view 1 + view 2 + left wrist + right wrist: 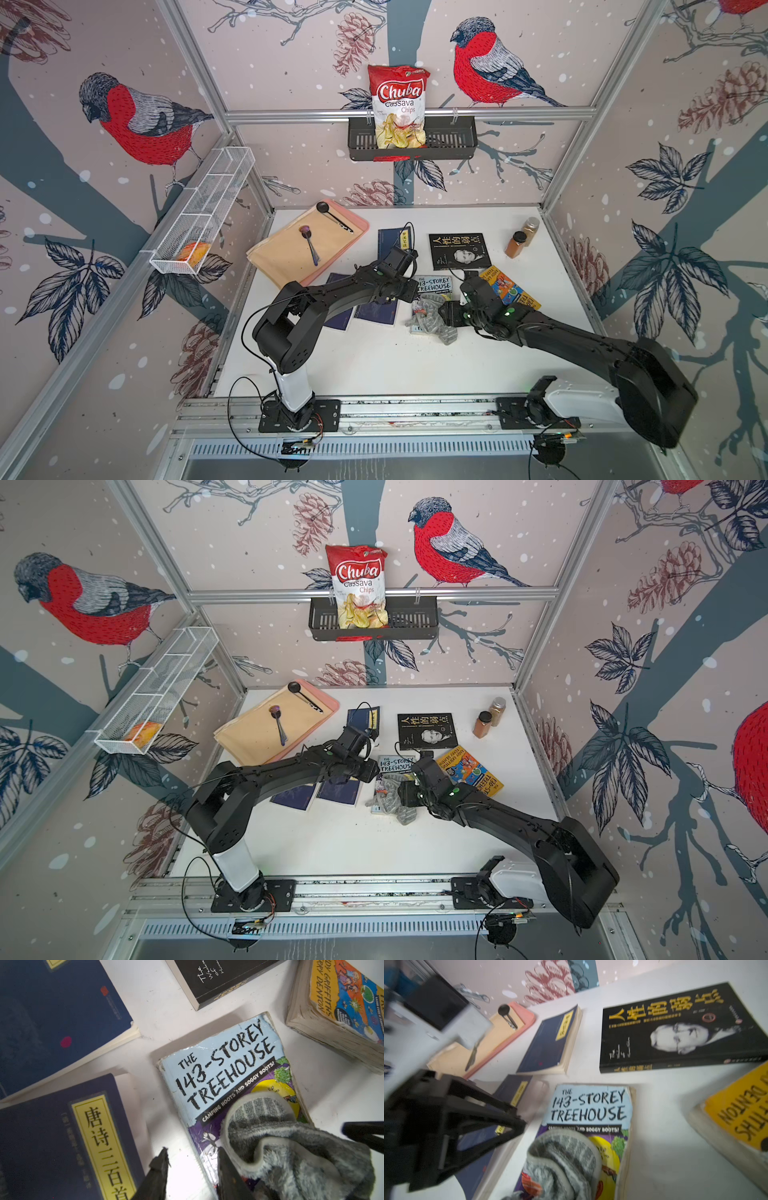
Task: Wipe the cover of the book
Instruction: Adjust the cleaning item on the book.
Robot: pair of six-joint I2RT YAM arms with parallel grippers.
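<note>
The book [434, 285] [396, 764] [226, 1064] [591, 1109] is a worn paperback with a pale blue title band, flat on the white table. A grey fluffy cloth [432, 323] [390, 803] [301, 1153] [562, 1163] lies bunched on the lower half of its cover. My right gripper [444, 316] [401, 794] is closing on the cloth; its fingers are hidden in the right wrist view. My left gripper [412, 291] [372, 771] [193, 1157] is open, straddling the book's long edge. One finger is over the table, the other over the cover beside the cloth.
A black book [457, 251] lies behind, a thick yellow book [510, 291] to the right, and navy books [376, 312] to the left under my left arm. Two spice jars [516, 244] stand at the back right. A pink tray [361, 226] with spoons is at the back left.
</note>
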